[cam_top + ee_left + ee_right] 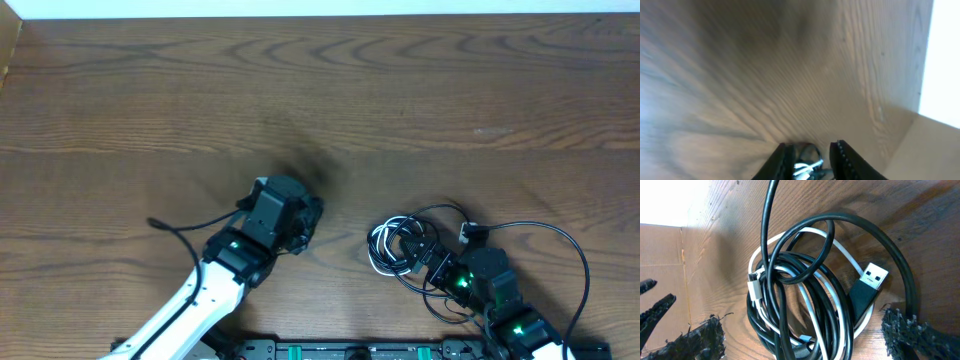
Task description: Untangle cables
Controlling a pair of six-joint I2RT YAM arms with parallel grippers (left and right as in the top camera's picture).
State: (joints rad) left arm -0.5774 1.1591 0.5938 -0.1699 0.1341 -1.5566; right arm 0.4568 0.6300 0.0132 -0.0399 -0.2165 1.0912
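The cables (392,245) lie as a tangled coil of black and white cords at the right front of the table, and one black cord loops out to the right (575,262). In the right wrist view the coil (805,305) shows a black USB plug (872,277) and a small white plug (756,287). My right gripper (425,255) (807,342) is open wide, one finger on each side of the coil. My left gripper (305,220) (812,157) hovers left of the coil, jaws slightly apart and holding nothing. Between its fingers the cables (807,166) show farther off.
The wooden table (320,90) stretches bare to the far edge. A cardboard wall (670,260) stands beside the table. A black rail (350,350) runs along the front edge. A thin black arm wire (175,228) trails left of the left arm.
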